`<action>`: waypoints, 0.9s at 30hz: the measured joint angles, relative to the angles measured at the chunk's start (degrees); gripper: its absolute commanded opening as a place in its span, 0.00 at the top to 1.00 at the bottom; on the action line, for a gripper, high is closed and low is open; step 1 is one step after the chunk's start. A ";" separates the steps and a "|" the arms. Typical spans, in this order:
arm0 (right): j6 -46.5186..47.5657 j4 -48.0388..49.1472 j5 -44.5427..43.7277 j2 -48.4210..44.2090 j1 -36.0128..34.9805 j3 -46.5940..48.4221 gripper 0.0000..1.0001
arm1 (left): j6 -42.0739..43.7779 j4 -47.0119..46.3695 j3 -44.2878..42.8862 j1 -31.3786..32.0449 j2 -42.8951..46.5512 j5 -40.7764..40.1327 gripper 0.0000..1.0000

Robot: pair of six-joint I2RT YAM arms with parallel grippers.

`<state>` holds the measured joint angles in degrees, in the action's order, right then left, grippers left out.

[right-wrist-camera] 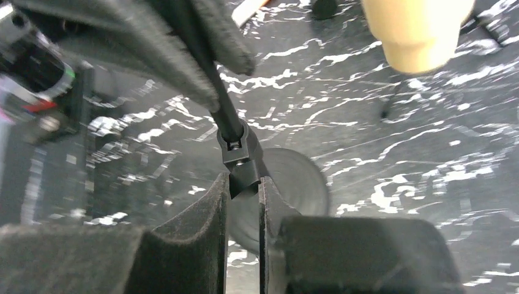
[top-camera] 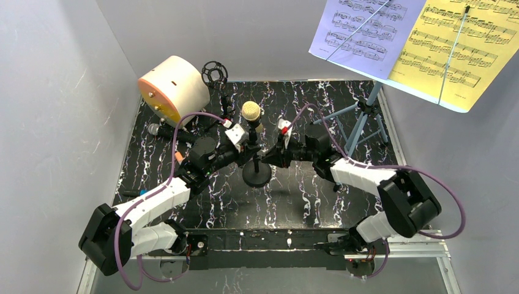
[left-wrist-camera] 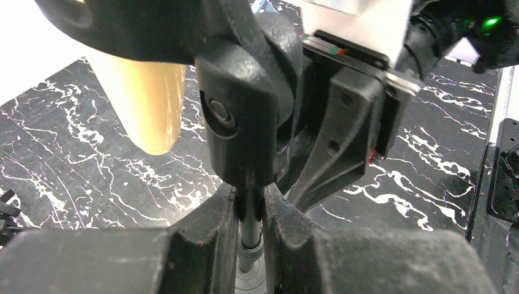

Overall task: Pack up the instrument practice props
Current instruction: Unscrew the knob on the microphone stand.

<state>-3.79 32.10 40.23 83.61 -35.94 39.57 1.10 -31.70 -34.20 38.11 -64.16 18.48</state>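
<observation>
The black round-base mic pole [top-camera: 257, 174] stands upright near the middle of the black, white-veined marble tabletop [top-camera: 294, 202]. The cream microphone [top-camera: 251, 113] is carried at its top. The 2 arms reach in to it from the near edge, 1 from each side.

The left gripper [left-wrist-camera: 250, 211] is clamped on the pole's thin shaft. In the left wrist view its 2 fingers [left-wrist-camera: 202, 242] press the shaft from either side, and the cream microphone's body hangs just to the left.

The right gripper [right-wrist-camera: 243, 193] meets the pole from the opposite side. In the right wrist view its 2 pads [right-wrist-camera: 196, 236] sit tight against a small black jointed clamp on the shaft, with the pole's round base behind. That view is blurred, but it looks like a firm pinch rather than a mere touch.

A silver-headed black microphone [top-camera: 160, 130] lies flat at the left of the tabletop, near the big cream cylinder with an orange face [top-camera: 174, 86] in the far left corner. A black ring-shaped wire holder [top-camera: 214, 72] sits just beside the cylinder.

At the far right stands the blue tripod music rack [top-camera: 362, 119], its legs on the tabletop. Its top holds the lavender score sheet [top-camera: 361, 30] and the yellow score sheet [top-camera: 465, 49] side by side.
</observation>
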 measured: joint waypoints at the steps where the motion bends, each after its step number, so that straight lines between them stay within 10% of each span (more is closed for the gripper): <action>1: 4.83 -1.68 -1.62 -1.09 -0.92 0.00 0.99 | -0.02 0.02 0.00 -0.02 0.00 0.17 1.00; 14: 53.37 -0.90 -33.48 -7.34 -17.55 -6.05 0.99 | -0.44 0.76 0.00 -0.42 0.11 -1.31 1.00; 27: 91.41 26.32 -61.02 4.28 -30.62 -13.77 0.99 | -0.39 0.98 0.00 -0.50 0.24 -2.75 1.00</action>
<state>87.61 58.41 -20.80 87.90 -66.57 25.80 0.71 -30.72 -34.20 37.60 -63.92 15.73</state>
